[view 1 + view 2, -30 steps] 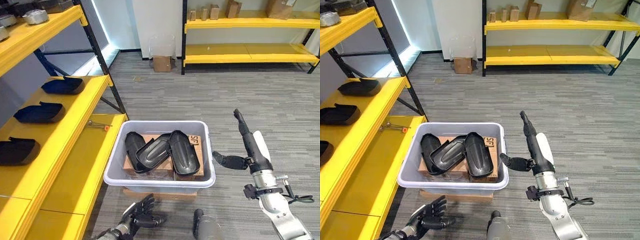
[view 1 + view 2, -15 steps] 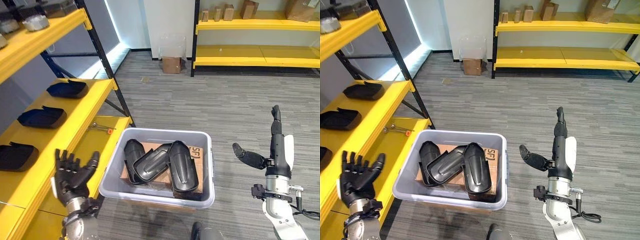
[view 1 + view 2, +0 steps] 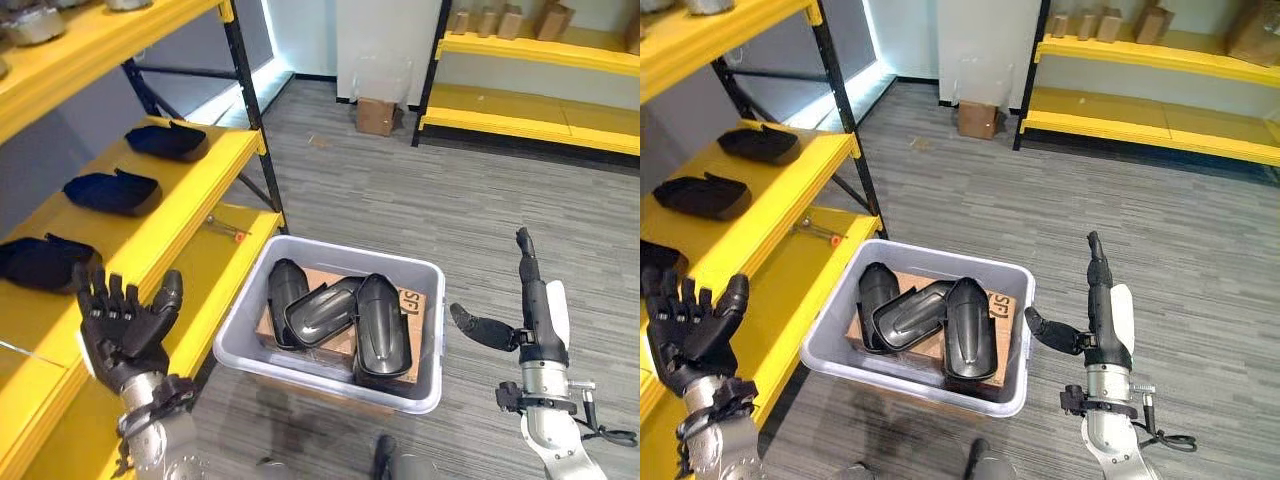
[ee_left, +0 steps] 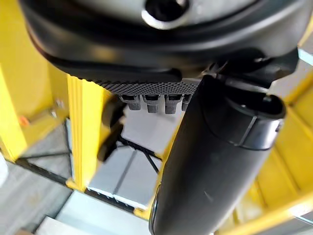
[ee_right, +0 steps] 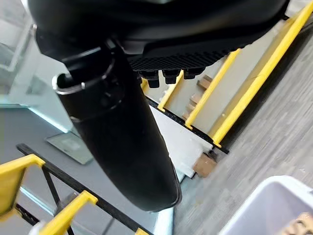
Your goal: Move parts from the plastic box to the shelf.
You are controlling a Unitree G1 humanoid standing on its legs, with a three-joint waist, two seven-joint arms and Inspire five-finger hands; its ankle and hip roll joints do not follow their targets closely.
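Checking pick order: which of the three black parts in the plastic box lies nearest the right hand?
The rightmost black part, lying lengthwise along the plastic box wall facing the right hand; the other two lie further left.

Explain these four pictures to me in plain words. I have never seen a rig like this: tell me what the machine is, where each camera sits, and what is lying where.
This is a two-legged humanoid robot with two arms ending in dark hands. The two wide pictures come from a stereo camera on its head, looking down. The two close-up pictures come from cameras on its wrists, so each hand's dark bulk looms large in them. The left hand is raised, fingers straight, in front of the yellow shelf. The right hand is also open and stands beside the grey plastic box on the floor. Neither hand holds anything. In the box lie three black parts on top of a cardboard box. Three similar black parts lie on the shelf. A metal tool lies on a lower level.
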